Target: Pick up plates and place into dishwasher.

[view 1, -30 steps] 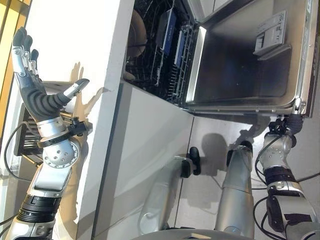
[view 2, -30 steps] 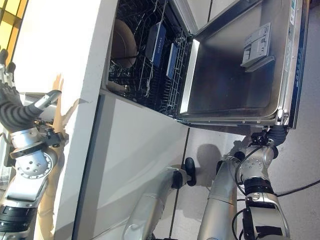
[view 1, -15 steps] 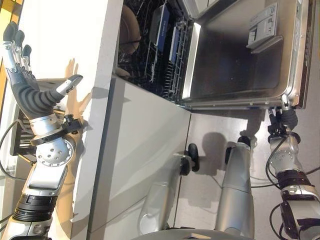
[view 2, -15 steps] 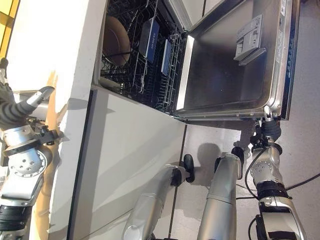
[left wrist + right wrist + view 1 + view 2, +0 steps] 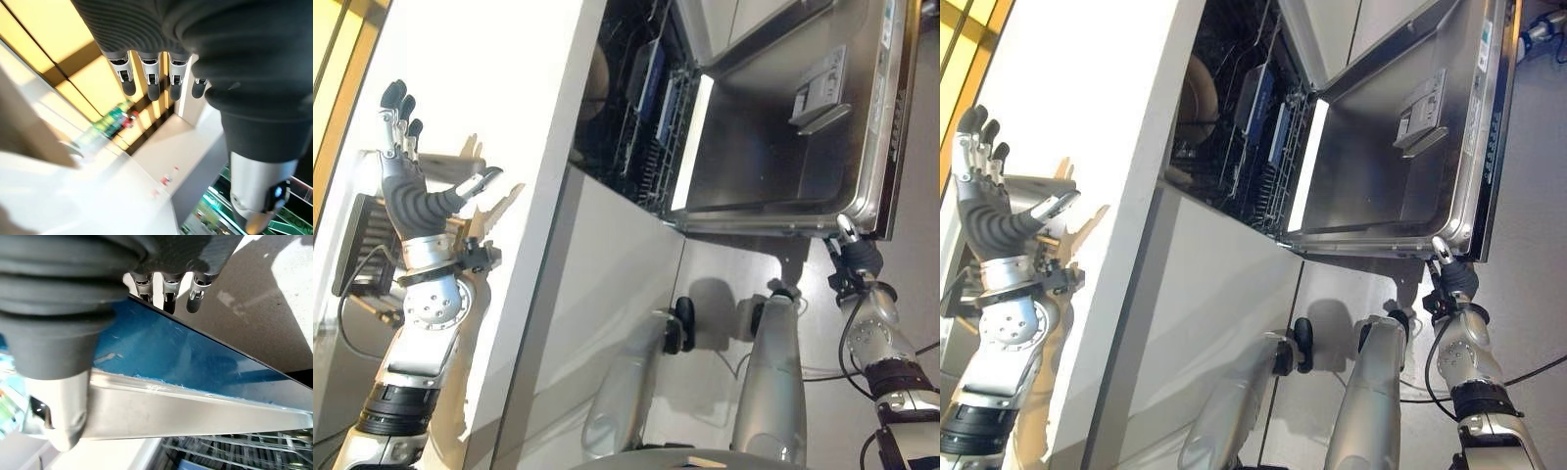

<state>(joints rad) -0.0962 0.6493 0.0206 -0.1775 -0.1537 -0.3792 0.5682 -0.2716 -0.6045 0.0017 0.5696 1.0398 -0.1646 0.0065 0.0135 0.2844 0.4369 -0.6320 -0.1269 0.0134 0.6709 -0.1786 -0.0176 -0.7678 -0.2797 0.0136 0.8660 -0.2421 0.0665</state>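
Note:
The dishwasher stands open, its steel door [image 5: 764, 157] let down. A tan plate [image 5: 1197, 98] stands in the black lower rack [image 5: 636, 127], beside blue-grey holders [image 5: 646, 73]. My right hand [image 5: 855, 257] grips the door's outer corner: in the right wrist view the thumb [image 5: 63, 416] lies on the steel rim and the fingers [image 5: 166, 291] reach round the blue outer face. Over the white counter [image 5: 489, 78], my left hand [image 5: 411, 201] is raised, open and empty, its fingers [image 5: 149, 83] straight.
A dark wire rack [image 5: 362, 245] stands in the steel sink behind my left arm. Below the counter edge runs a white cabinet front [image 5: 597, 284]. Grey floor [image 5: 715, 294] lies under the let-down door.
The whole view has shifted, so the camera moved. My right hand stays at the door's outer corner and my left hand stays raised and open.

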